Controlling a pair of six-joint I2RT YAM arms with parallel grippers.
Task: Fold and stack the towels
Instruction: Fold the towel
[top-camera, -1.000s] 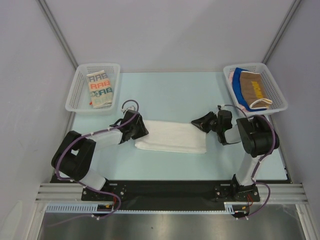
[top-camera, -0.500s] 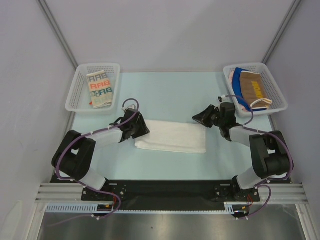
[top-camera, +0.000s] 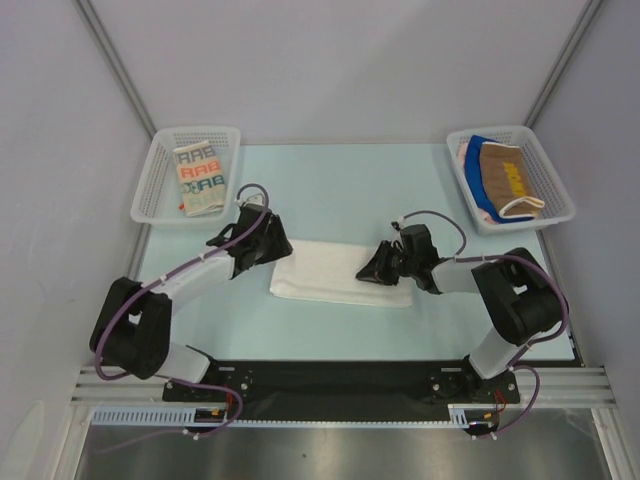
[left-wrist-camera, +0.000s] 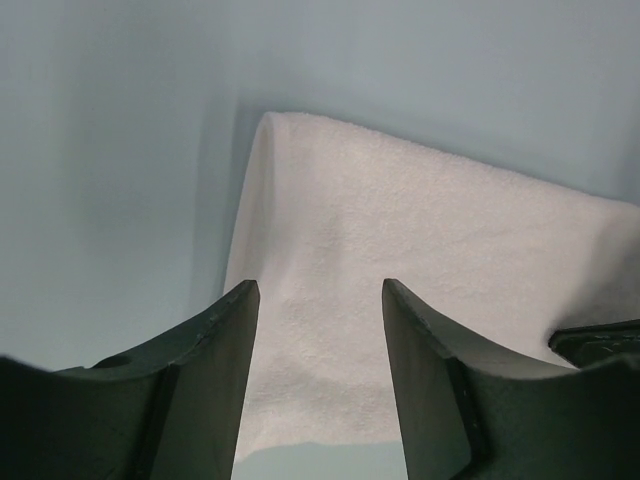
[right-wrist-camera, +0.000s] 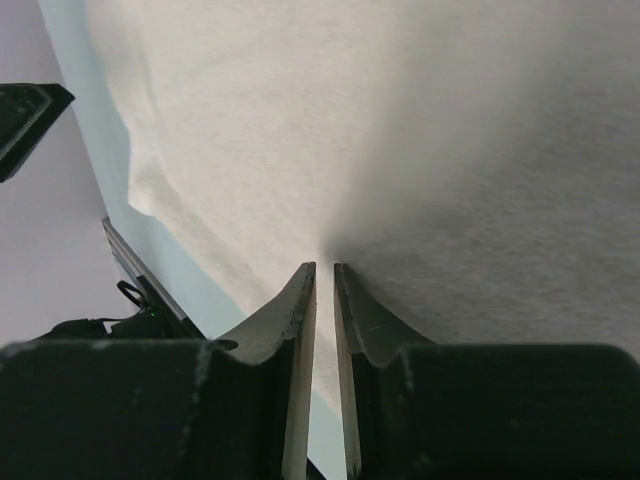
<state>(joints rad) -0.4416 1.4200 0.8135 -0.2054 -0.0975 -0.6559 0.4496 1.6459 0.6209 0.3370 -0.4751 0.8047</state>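
A plain white towel (top-camera: 325, 272) lies folded in a long strip on the table's middle. My left gripper (top-camera: 280, 248) is open just above its left end, and the towel (left-wrist-camera: 400, 230) shows between the fingers (left-wrist-camera: 320, 290). My right gripper (top-camera: 368, 272) is low over the towel's right part, its jaws shut to a thin slit (right-wrist-camera: 325, 268) with nothing seen in them and the white cloth (right-wrist-camera: 400, 120) right below. A folded cream towel with letters (top-camera: 198, 178) lies in the left basket. A brown towel (top-camera: 503, 175) lies on blue (top-camera: 480, 150) and pink ones in the right basket.
A white mesh basket (top-camera: 160, 215) stands at the back left and another (top-camera: 560, 215) at the back right. Pale blue table (top-camera: 340, 180) shows behind the towel. Grey walls close in on both sides and the back.
My right gripper has swung left from off the towel's right end to over its right part. My left arm has stretched out, and its gripper has shifted slightly back at the left end.
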